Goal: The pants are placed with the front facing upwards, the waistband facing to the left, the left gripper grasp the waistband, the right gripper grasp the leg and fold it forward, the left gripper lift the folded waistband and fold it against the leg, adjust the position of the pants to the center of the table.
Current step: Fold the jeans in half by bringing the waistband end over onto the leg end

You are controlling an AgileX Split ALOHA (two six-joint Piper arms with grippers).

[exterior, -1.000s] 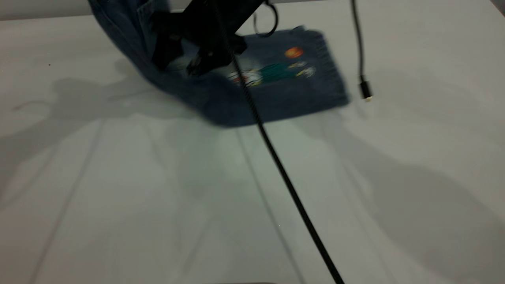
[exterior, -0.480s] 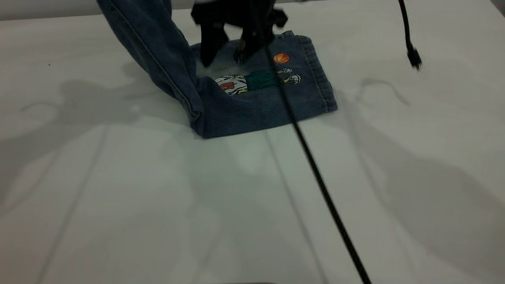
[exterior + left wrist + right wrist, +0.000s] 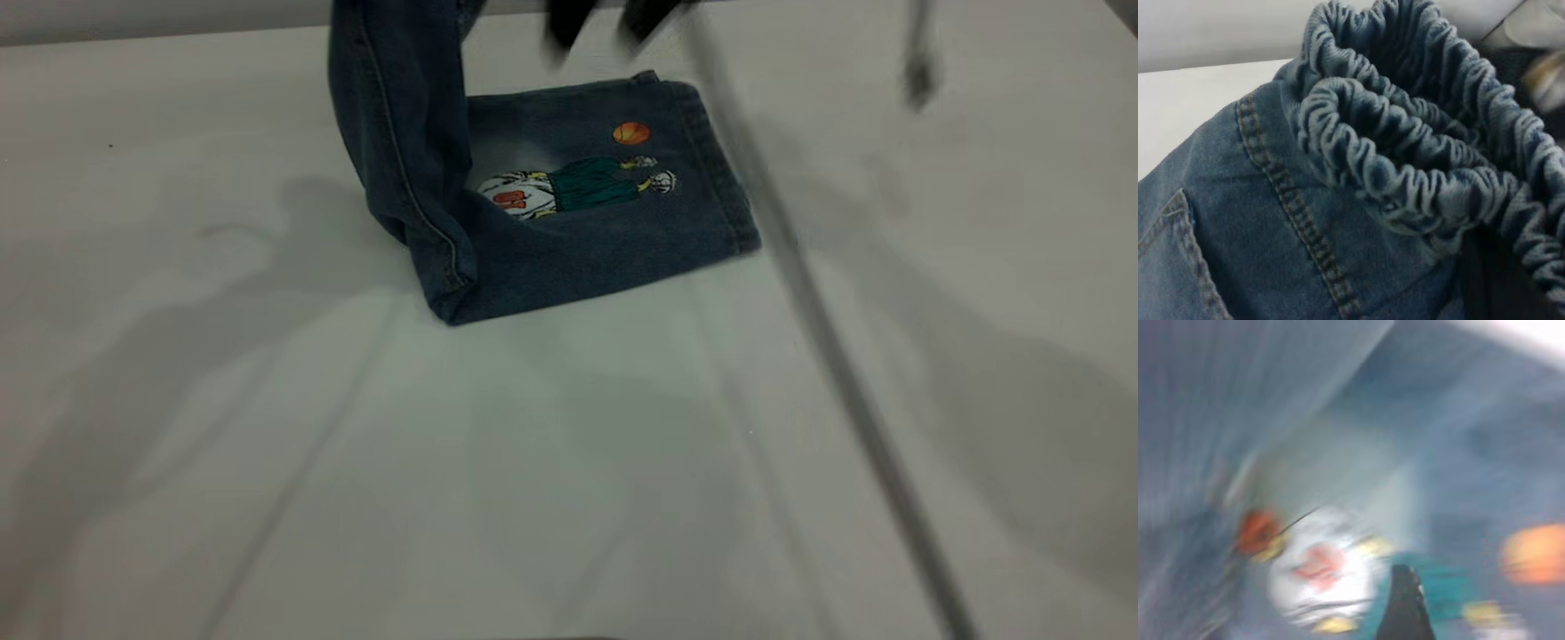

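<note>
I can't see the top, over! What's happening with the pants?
Left gripper shut on the waistband, pants half lifted. Right gripper open above the flat leg. Cable end dangles beside it.

R gripper [image 3: 605, 18] high at far edge, jaws apart.

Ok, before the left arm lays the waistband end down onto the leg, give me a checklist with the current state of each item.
1. Leg end of the pants flat on the table: ok.
2. Waistband end lifted: ok, it rises out of the exterior view.
3. Left gripper's hold on the waistband: ok, shut on it.
4. Right gripper clear of the leg: ok, above its far edge.
5. Fold line straight: not ok, bunched at the near corner.
6. Pants centred on the table: not ok, toward the far side.
</note>
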